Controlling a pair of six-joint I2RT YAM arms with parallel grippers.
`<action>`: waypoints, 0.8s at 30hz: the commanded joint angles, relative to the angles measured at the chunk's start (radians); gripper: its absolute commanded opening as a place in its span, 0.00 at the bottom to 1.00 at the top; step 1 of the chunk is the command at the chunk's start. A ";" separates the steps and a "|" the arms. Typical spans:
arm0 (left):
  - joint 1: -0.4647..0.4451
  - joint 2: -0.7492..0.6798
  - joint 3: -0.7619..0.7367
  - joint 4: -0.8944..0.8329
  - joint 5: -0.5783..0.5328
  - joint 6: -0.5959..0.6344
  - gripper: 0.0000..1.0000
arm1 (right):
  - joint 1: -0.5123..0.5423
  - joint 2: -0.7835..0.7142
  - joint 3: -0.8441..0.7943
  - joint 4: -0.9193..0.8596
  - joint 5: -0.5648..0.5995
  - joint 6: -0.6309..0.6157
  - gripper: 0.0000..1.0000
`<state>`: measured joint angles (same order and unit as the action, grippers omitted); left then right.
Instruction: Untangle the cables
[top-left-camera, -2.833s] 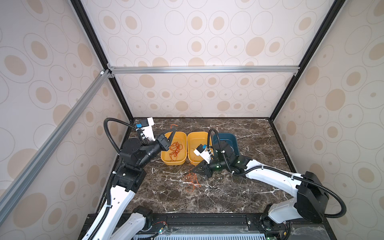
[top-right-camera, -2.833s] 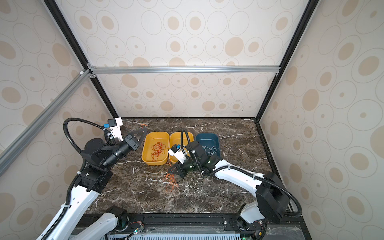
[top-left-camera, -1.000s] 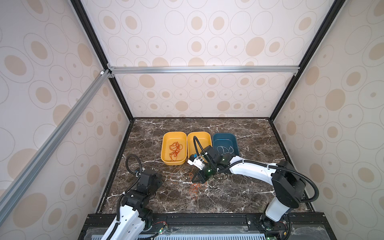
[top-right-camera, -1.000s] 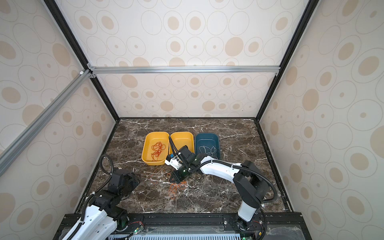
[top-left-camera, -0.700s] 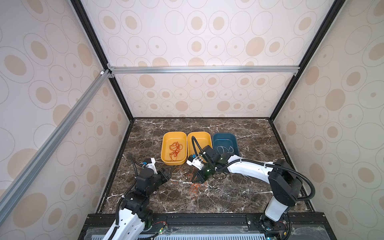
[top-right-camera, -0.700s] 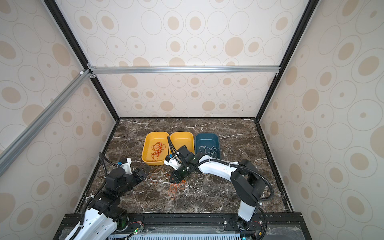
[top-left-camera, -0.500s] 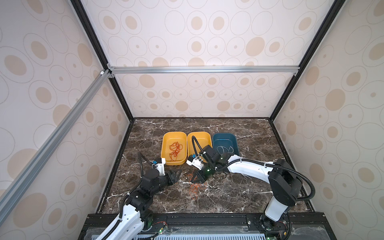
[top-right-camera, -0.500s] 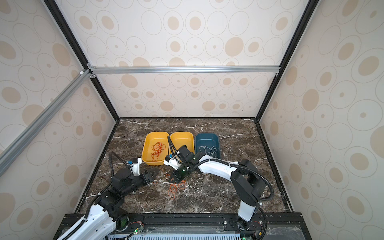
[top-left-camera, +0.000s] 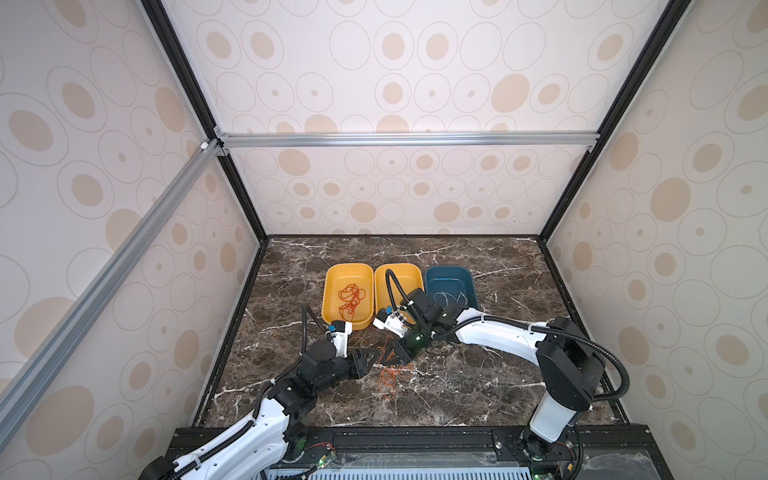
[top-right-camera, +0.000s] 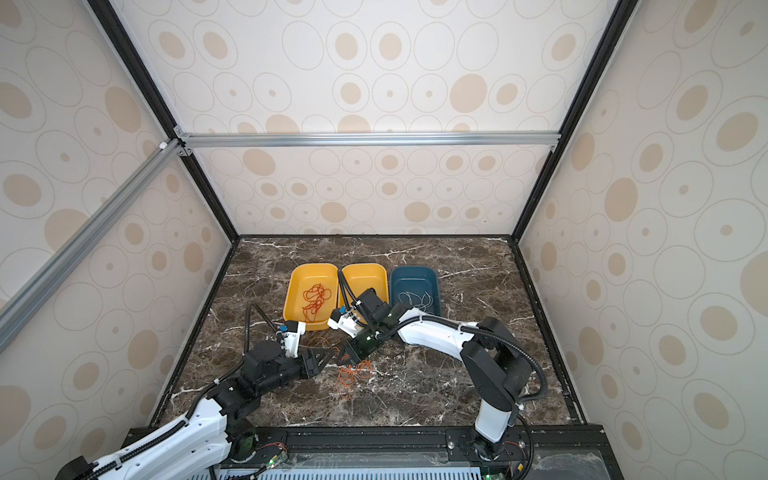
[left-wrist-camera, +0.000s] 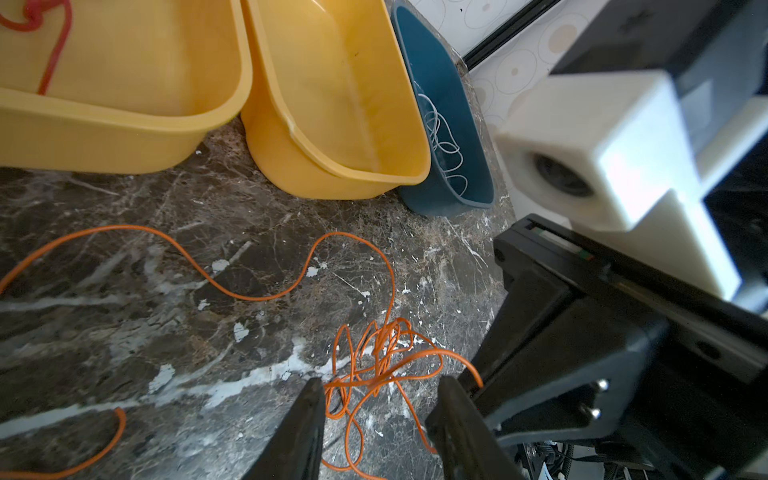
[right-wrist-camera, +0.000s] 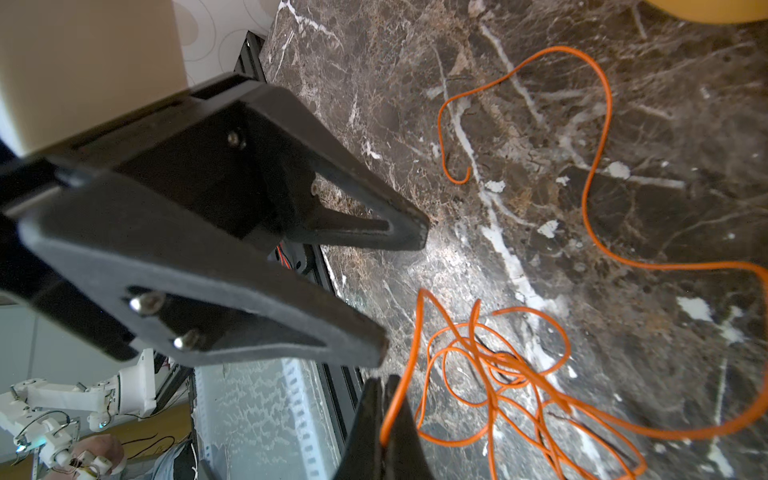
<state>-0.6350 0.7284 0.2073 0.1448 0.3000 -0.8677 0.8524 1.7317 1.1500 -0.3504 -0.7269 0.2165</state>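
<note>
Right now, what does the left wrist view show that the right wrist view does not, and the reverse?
Only the left wrist view: the blue bin with the white cable inside, and the red cable. Only the right wrist view: the tips of the right end effector shut on a strand of the orange cable. Both: the orange cable tangled on the marble table, with the left end effector open at the tangle.

Robotics lab cell: beige oval-patterned wall panels (top-left-camera: 395, 83) and silver aluminium frame bars (top-left-camera: 407, 139) are enclosing a dark marble tabletop (top-left-camera: 498, 386) with white robot arms (top-left-camera: 498, 336).
</note>
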 joint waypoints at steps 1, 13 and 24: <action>-0.006 0.027 0.015 0.005 -0.047 0.041 0.43 | -0.003 0.012 0.027 0.002 -0.025 -0.008 0.00; -0.010 0.134 0.033 0.125 -0.025 0.055 0.41 | -0.003 0.029 0.043 -0.002 -0.047 -0.009 0.00; -0.014 0.177 0.066 0.130 -0.020 0.089 0.28 | -0.003 0.046 0.066 -0.027 -0.038 -0.029 0.00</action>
<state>-0.6415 0.9024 0.2276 0.2455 0.2741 -0.8055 0.8520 1.7626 1.1931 -0.3573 -0.7597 0.2146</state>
